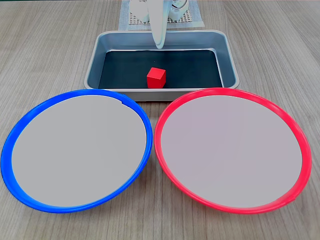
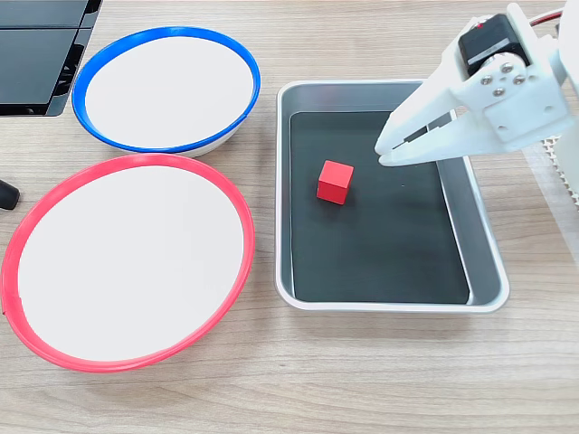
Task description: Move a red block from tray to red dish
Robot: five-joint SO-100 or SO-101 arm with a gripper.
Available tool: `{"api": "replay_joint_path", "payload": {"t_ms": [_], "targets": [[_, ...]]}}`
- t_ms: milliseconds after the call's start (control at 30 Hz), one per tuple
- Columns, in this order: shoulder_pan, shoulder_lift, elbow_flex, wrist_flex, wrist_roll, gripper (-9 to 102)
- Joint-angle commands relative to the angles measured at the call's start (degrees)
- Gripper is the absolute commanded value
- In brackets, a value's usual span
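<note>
My gripper (image 2: 384, 154) hangs above the tray (image 2: 483, 244), fingers nearly together and grasping nothing, tips apart from the one red block (image 2: 335, 182). The block rests on the tray's dark bottom, alone, with bare floor on every side and well clear of the raised walls. Two dishes lie outside on the wooden table (image 1: 45, 45): one red dish (image 1: 300, 145) and one blue dish (image 1: 15, 135), side by side, rims nearly touching.
</note>
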Motion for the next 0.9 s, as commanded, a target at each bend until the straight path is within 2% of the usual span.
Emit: {"api": "replay_joint_path", "payload": {"t_ms": [0, 867], "targets": [[0.5, 1.3, 0.0, 0.1, 0.2, 0], [1.8, 1.3, 0.0, 0.4, 1.3, 0]]}}
